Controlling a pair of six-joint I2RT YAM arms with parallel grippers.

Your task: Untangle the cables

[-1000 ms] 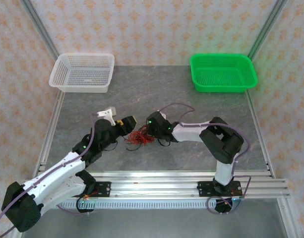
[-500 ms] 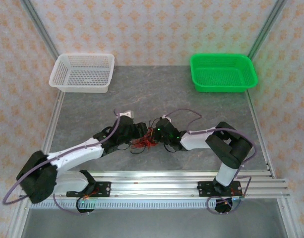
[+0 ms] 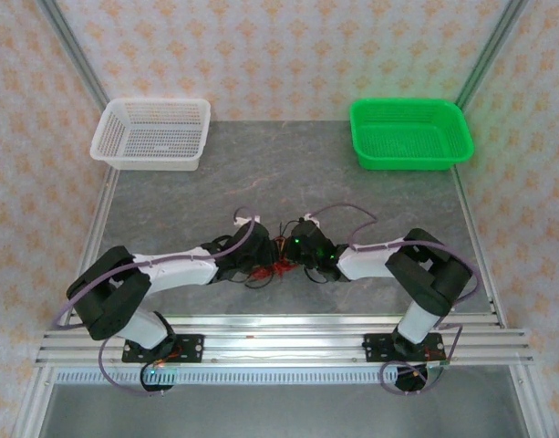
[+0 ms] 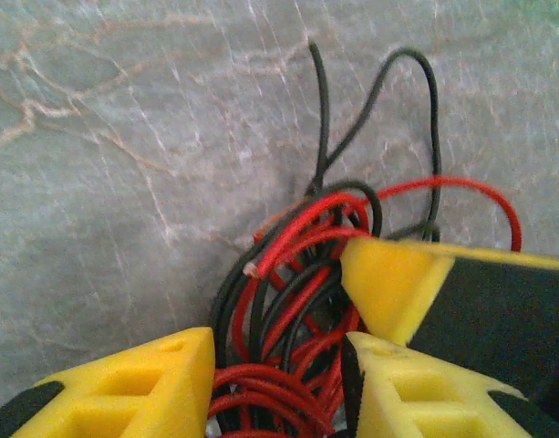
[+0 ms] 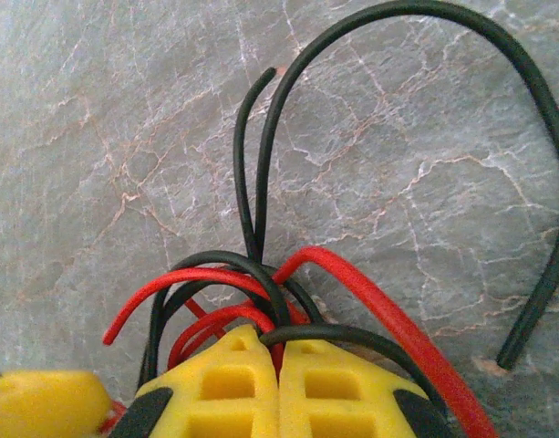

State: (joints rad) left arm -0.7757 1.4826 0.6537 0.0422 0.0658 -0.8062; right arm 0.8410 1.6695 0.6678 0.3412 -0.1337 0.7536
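Marble tabletop (image 3: 288,173) spreads open around the cables (image 3: 277,266) (near its front edge).

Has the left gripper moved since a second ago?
Yes. In the top view the left gripper has shifted right and nearer the front rail, farther from the white basket, into the cables.

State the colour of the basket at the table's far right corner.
The basket is bright green, best seen from the top external view.
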